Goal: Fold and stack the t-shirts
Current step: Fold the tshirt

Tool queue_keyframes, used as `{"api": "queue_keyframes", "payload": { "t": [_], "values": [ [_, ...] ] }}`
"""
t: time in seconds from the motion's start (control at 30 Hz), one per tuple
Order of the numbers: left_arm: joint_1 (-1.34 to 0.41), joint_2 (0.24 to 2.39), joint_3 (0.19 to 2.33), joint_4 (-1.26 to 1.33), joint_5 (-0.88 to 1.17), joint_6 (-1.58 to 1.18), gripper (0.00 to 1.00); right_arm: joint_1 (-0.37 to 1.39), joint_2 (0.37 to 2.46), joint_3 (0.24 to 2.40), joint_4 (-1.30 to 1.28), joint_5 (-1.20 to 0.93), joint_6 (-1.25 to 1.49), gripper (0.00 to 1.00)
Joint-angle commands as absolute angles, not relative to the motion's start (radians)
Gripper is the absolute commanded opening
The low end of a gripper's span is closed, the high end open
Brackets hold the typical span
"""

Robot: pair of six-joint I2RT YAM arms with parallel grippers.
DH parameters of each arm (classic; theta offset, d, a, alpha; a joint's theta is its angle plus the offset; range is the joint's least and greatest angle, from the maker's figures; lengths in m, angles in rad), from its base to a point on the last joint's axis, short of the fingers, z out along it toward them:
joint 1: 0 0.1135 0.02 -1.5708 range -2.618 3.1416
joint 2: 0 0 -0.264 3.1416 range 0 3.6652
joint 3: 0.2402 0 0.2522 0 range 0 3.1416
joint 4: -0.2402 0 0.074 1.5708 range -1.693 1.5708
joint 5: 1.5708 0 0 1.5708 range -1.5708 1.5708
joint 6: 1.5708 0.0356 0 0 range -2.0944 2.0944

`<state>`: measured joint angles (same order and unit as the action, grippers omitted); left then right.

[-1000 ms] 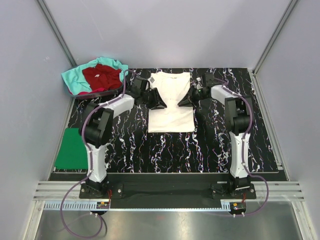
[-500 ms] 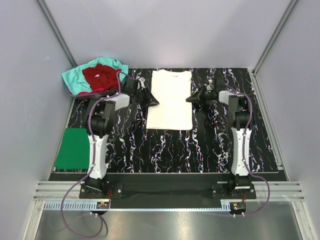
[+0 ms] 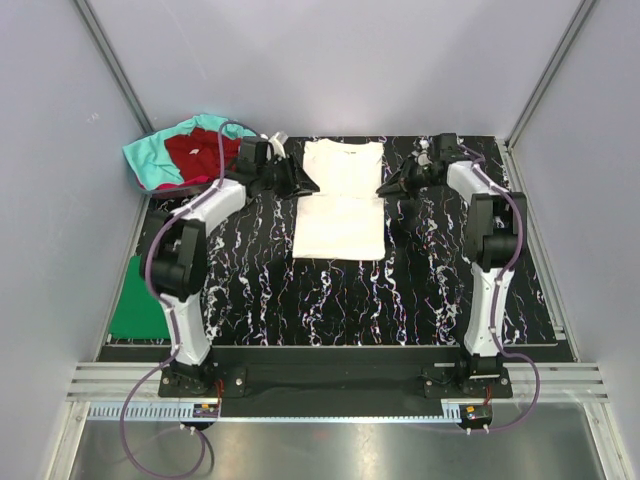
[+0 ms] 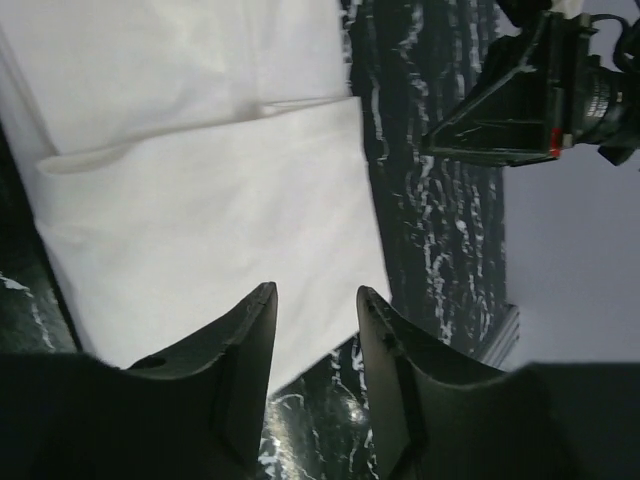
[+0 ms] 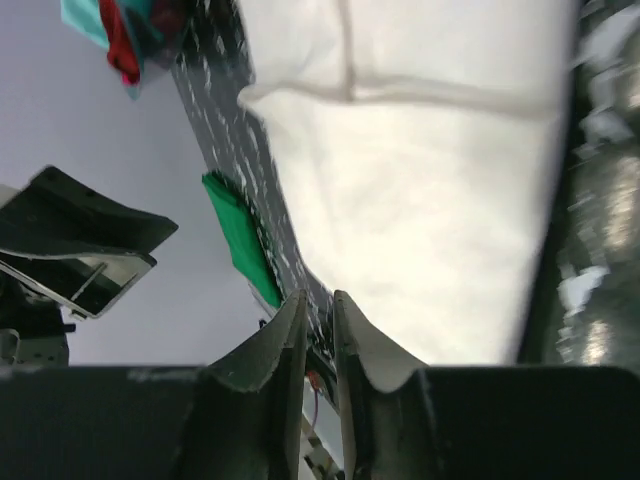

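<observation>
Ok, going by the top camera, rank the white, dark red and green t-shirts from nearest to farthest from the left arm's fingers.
1. White t-shirt: mid-table, just right of the left fingers.
2. Dark red t-shirt: in the heap at the far left corner.
3. Green t-shirt: folded at the table's left edge, nearer the arm bases, partly hidden by the left arm.

The top camera sits high behind my bases and looks down and forward, far enough away to take in the whole table [image 3: 420, 300]. My left wrist camera is close and low. It looks past the left gripper [image 4: 315, 295], over the white t-shirt [image 4: 200, 200], to the right gripper [image 4: 455, 135]. My right wrist camera, just as close, looks the opposite way over the same white t-shirt. All three views share it.
</observation>
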<state>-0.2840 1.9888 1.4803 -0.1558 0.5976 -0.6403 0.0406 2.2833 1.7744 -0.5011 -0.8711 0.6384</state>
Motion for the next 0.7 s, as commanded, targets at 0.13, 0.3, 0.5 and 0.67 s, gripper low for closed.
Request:
{"api": "queue_keyframes", "payload": {
  "t": [0.13, 0.3, 0.5, 0.67],
  "values": [
    [-0.336, 1.878, 1.260, -0.052, 0.679, -0.686, 0.30, 0.230, 2.141, 1.614, -0.591, -0.893, 0.520, 0.21],
    [-0.341, 1.881, 1.132, -0.003, 0.670, -0.707, 0.25, 0.275, 2.154, 1.475, -0.523, -0.916, 0.503, 0.14],
    [-0.339, 1.946, 1.054, -0.047, 0.621, -0.618, 0.21, 0.255, 2.163, 1.355, -0.512, -0.868, 0.459, 0.11],
    [-0.334, 1.968, 1.000, -0.064, 0.594, -0.604, 0.19, 0.192, 2.140, 1.223, -0.466, -0.851, 0.468, 0.10]
  ]
}}
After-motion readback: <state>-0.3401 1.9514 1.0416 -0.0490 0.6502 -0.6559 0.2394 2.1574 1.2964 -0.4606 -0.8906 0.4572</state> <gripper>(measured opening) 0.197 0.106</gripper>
